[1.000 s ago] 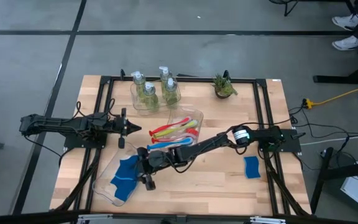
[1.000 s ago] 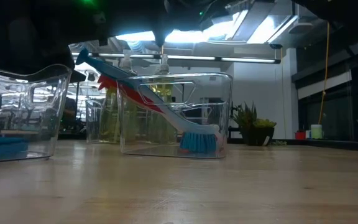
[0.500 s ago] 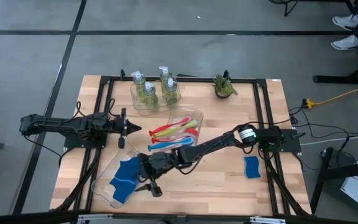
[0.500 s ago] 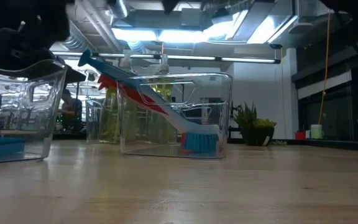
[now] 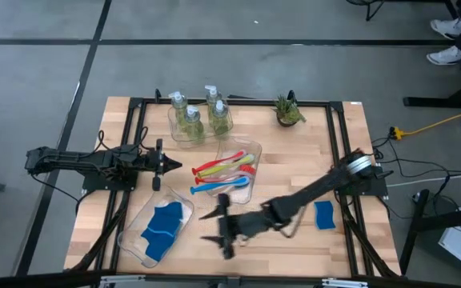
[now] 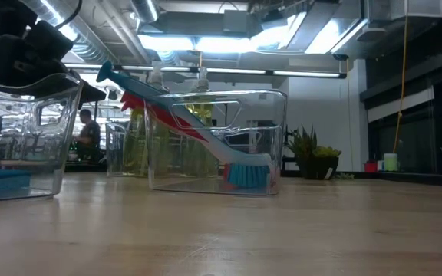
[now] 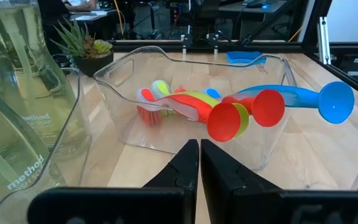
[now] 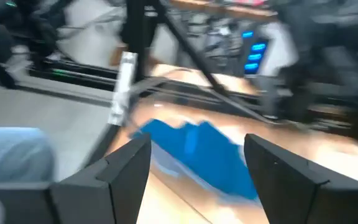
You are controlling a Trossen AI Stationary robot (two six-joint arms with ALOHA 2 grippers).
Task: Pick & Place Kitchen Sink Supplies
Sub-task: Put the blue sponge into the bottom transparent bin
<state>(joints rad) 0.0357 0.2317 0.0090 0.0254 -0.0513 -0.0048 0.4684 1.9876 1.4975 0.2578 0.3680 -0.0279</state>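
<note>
Two blue sponges point(image 5: 163, 227) lie in a clear tray point(image 5: 134, 244) at the near left. My right gripper point(image 5: 218, 225) hovers open and empty just to the right of that tray, facing the sponges point(image 8: 199, 153). A third blue sponge point(image 5: 323, 214) lies flat on the table at the near right. Red, blue and yellow-green brushes point(image 5: 224, 170) lie in a middle tray point(image 7: 272, 134), handle ends over its rim. Pump bottles point(image 5: 195, 117) stand in a far tray. My left gripper point(image 5: 163, 166) waits shut at the left, pointing at the brushes point(image 7: 229, 115).
A small potted plant point(image 5: 288, 111) stands at the far edge, right of the bottle tray. Black frame rails point(image 5: 338, 144) run along both sides of the table. Bare wood lies between the brush tray and the loose sponge. A person's shoes point(image 5: 446, 40) show on the floor beyond.
My right gripper has drawn back from over the sponge tray toward the table's right edge and has risen, staying open with nothing in it. The sponges in the tray lie as before.
</note>
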